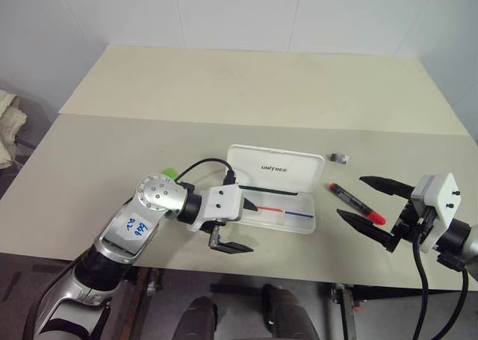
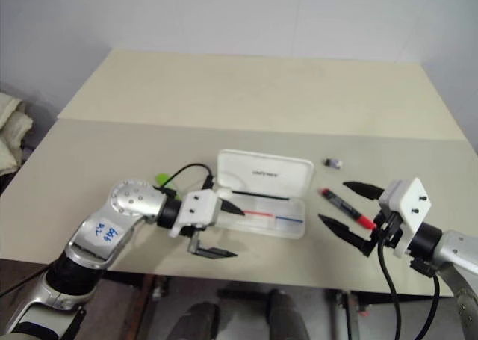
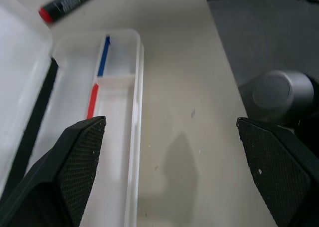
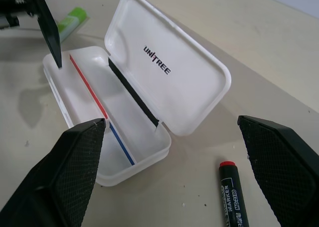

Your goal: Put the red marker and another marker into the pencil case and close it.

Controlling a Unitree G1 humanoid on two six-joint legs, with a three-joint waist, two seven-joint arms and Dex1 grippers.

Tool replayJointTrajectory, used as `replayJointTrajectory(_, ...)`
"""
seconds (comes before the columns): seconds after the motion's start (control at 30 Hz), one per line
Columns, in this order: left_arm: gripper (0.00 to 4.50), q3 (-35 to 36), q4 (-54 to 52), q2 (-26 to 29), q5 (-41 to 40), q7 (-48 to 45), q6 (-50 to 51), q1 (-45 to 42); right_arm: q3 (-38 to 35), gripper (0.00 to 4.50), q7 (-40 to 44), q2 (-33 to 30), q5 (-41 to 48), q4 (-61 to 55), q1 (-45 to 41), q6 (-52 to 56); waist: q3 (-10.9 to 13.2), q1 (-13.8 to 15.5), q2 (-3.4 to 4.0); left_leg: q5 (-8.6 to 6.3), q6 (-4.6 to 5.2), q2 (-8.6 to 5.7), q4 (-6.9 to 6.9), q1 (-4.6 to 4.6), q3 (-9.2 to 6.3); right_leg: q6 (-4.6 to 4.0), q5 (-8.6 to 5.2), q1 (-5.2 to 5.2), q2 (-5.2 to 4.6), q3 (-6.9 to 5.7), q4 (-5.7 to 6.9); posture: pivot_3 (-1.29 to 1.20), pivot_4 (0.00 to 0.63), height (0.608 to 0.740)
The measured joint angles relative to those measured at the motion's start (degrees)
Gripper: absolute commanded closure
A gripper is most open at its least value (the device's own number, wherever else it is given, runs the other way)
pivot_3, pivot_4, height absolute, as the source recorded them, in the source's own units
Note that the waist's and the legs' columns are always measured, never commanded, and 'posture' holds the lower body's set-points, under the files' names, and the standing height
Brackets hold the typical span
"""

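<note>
Pencil case [image 1: 278, 198]: one, lid up to receive, tray empty, just beyond the left gripper [image 1: 230, 234], fingers apart, holding nothing. Red marker [image 1: 355, 203]: one, flat on the worktop [image 1: 224, 93], between the spread fingers of the empty right gripper [image 1: 366, 202]. Green marker [image 4: 70, 21]: one, behind the left gripper, beside the case.

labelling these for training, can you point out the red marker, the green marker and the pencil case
red marker [image 1: 356, 203], left eye view, mid barrel
green marker [image 4: 70, 22], right wrist view, green body
pencil case [image 4: 169, 70], right wrist view, inside of open lid
</note>
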Motion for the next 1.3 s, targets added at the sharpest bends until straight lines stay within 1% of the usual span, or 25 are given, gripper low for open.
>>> replayJointTrajectory(0.17, 0.01, 6.40, -0.92, -1.96, -6.35, 2.54, -0.20, 1.21, 2.15, 0.00, -1.65, 0.10, -2.21, 3.67, -1.43, 0.92, 0.00, -0.09, 0.00, 0.00, 0.00, 0.00, -0.01, 0.03, 0.08, 0.00, 0.00, 0.00, 0.00, 0.09, -0.03, 0.00, 0.150, 0.740)
replayJointTrajectory(0.3, 0.01, 12.12, -0.92, -5.82, -15.31, 3.46, -0.02, 3.89, 3.70, 0.00, -2.11, 0.15, -3.72, 6.95, -2.92, 0.72, 0.00, -0.04, 0.00, 0.00, 0.00, 0.00, 0.01, 0.02, 0.10, 0.03, 0.02, 0.00, 0.00, 0.11, -0.05, 0.00, 0.150, 0.740)
replayJointTrajectory(0.37, 0.01, 14.03, -0.97, -6.18, -18.87, 3.52, -0.02, 4.89, 5.00, 0.00, -2.30, 0.50, -4.39, 9.51, -4.96, 0.12, 0.00, -0.15, 0.00, 0.00, 0.00, 0.00, 0.01, 0.04, 0.14, 0.04, 0.05, 0.00, 0.01, 0.17, -0.05, 0.00, 0.150, 0.740)
replayJointTrajectory(0.43, 0.01, 15.21, -1.04, -5.98, -20.43, 3.32, -0.76, 6.91, 6.35, 0.00, -2.50, 0.49, -5.93, 13.16, -7.15, -0.60, -0.01, -0.18, 0.01, 0.00, 0.00, 0.00, -0.01, 0.11, 0.27, 0.03, 0.05, 0.00, 0.03, 0.31, -0.05, 0.00, 0.150, 0.740)
replayJointTrajectory(0.57, 0.01, 15.98, -1.05, -5.73, -21.61, 3.55, -2.43, 10.38, 9.51, 0.00, -1.93, 0.04, -9.74, 19.88, -9.88, -2.04, 0.00, -0.12, 0.00, 0.00, 0.00, 0.01, 0.01, 0.11, 0.35, -0.04, 0.03, 0.00, 0.07, 0.43, -0.08, 0.00, 0.150, 0.740)
replayJointTrajectory(0.63, 0.01, 16.61, -1.13, -4.70, -22.79, 3.52, -2.44, 11.31, 10.70, 0.00, -1.61, -0.37, -10.93, 22.45, -11.78, -2.02, 0.00, -0.12, 0.01, 0.00, 0.00, 0.01, 0.01, 0.13, 0.46, -0.04, 0.03, 0.00, 0.07, 0.57, -0.10, 0.00, 0.150, 0.740)
replayJointTrajectory(0.83, 0.01, 17.96, -1.13, -3.99, -23.65, 4.10, -5.04, 13.40, 11.99, 0.00, -0.27, -1.45, -13.35, 28.83, -15.51, -2.91, 0.00, -0.15, 0.00, 0.00, 0.01, 0.01, 0.01, 0.13, 0.68, -0.04, 0.08, 0.00, 0.12, 0.87, -0.29, 0.00, 0.150, 0.740)
replayJointTrajectory(0.97, 0.01, 18.60, -1.13, -3.66, -25.70, 2.52, -6.91, 14.89, 14.01, 0.00, 2.10, -2.33, -14.43, 31.00, -16.77, -3.16, 0.00, -0.41, 0.01, 0.00, 0.01, 0.03, -0.02, 0.14, 0.75, 0.06, 0.15, -0.01, 0.16, 0.94, -0.34, 0.00, 0.150, 0.740)
replayJointTrajectory(1.07, 0.01, 19.82, -1.09, -2.35, -26.94, 1.48, -7.09, 16.79, 15.75, 0.00, 3.68, -3.70, -14.92, 31.45, -16.84, -2.28, 0.00, -0.63, 0.01, -0.01, 0.02, 0.08, -0.01, 0.13, 0.75, 0.05, 0.15, -0.03, 0.21, 0.95, -0.34, 0.00, 0.150, 0.740)
replayJointTrajectory(1.2, 0.01, 21.92, -1.10, 0.48, -28.44, -0.59, -7.87, 19.00, 16.39, 0.00, 5.08, -3.97, -14.99, 31.95, -17.52, -1.33, 0.00, -1.30, 0.01, -0.01, 0.02, 0.13, 0.01, 0.12, 0.77, -0.07, 0.15, -0.02, 0.30, 1.02, -0.37, 0.00, 0.150, 0.740)
replayJointTrajectory(1.3, 0.01, 22.57, -1.04, 1.29, -29.25, -2.15, -8.66, 19.88, 17.98, 0.00, 5.03, -3.74, -15.48, 33.94, -18.88, -1.30, 0.00, -1.57, 0.01, 0.00, 0.02, 0.15, 0.03, 0.13, 0.87, -0.26, 0.15, -0.02, 0.33, 1.10, -0.42, 0.00, 0.150, 0.740)
